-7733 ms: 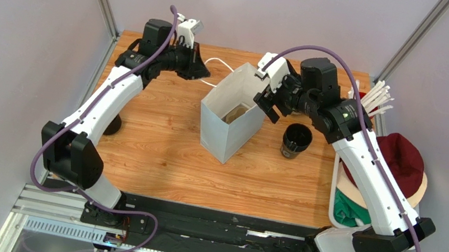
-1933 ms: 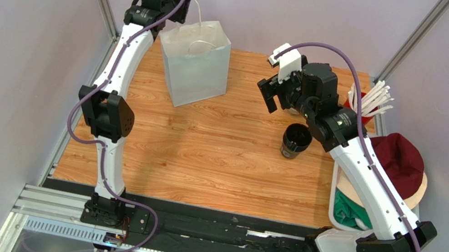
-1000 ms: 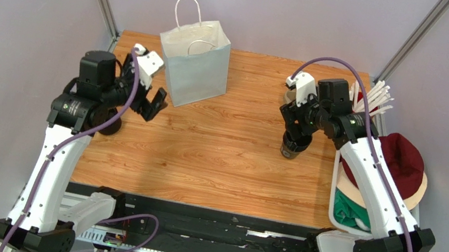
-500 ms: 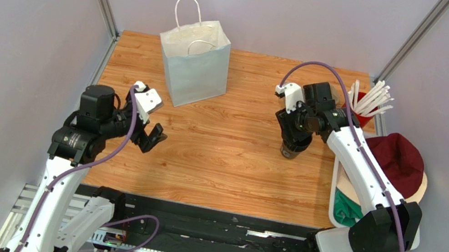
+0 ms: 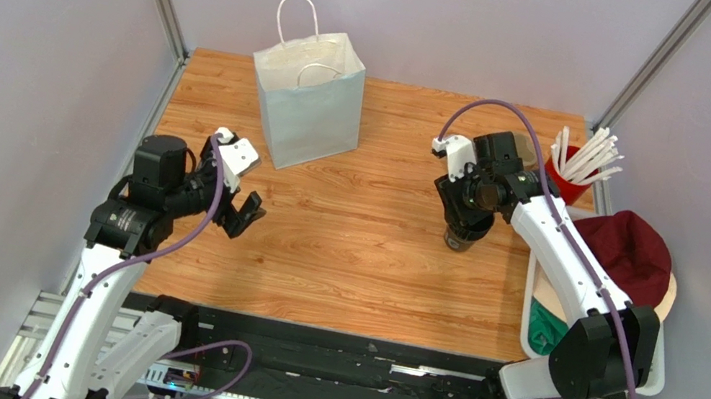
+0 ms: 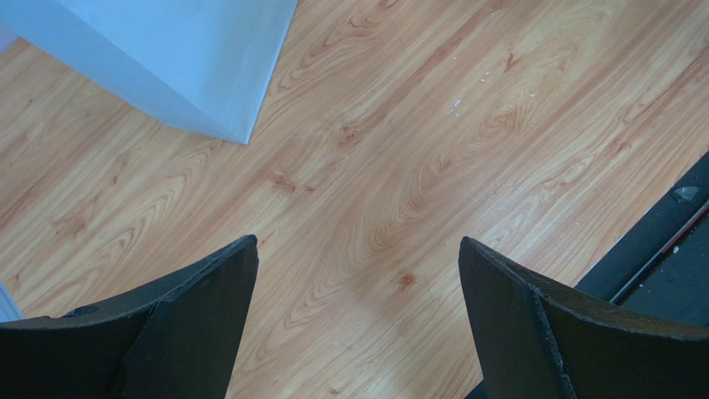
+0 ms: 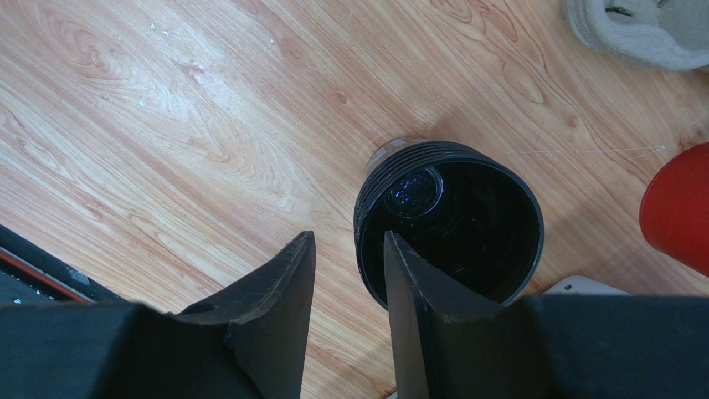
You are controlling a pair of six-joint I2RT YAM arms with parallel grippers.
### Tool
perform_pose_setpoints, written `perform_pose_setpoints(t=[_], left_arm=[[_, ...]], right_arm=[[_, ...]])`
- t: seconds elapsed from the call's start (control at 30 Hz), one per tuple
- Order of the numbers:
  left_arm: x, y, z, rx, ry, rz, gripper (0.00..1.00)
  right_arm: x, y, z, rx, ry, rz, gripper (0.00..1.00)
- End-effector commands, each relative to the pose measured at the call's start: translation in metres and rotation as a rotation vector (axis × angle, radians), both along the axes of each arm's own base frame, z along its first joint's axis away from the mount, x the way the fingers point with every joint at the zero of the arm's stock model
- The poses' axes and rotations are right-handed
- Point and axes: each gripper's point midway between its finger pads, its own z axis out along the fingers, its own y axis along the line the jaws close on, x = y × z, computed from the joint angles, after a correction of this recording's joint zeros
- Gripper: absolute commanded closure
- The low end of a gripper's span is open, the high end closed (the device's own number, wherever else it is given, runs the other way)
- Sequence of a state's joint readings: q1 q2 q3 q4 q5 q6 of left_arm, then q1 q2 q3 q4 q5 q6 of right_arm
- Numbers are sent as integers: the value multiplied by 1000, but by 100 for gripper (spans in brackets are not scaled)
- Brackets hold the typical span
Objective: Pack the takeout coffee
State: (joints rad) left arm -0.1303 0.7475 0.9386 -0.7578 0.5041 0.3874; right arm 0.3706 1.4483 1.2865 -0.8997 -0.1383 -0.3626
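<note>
Thin rim hold may tip the coffee cup (image 7: 453, 224).
Right tool (image 7: 349, 243) narrowly apart astride its wall; an off-centre squeeze could topple it on the worktop (image 7: 166, 125). Left tool (image 6: 358, 245) spread.

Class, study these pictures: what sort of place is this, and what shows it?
Probably a robot test cell staged as a takeout counter: arms mounted on a metal frame along a wooden table, a paper bag, a black coffee cup.
</note>
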Motion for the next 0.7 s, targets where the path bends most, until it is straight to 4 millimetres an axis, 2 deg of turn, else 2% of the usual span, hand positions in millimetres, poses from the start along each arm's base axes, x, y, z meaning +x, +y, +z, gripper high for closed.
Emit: perform_pose_setpoints(t=[0.0, 0.33, 0.67], left_arm=[[12, -1, 8, -24, -46, 18, 1], [14, -2, -5, -19, -17, 17, 1], [14, -2, -6, -20, -10, 16, 1]], right_arm=[[7, 2, -2, 1, -25, -11, 61], [11, -2, -9, -25, -15, -33, 67], [12, -4, -14, -37, -6, -37, 69]])
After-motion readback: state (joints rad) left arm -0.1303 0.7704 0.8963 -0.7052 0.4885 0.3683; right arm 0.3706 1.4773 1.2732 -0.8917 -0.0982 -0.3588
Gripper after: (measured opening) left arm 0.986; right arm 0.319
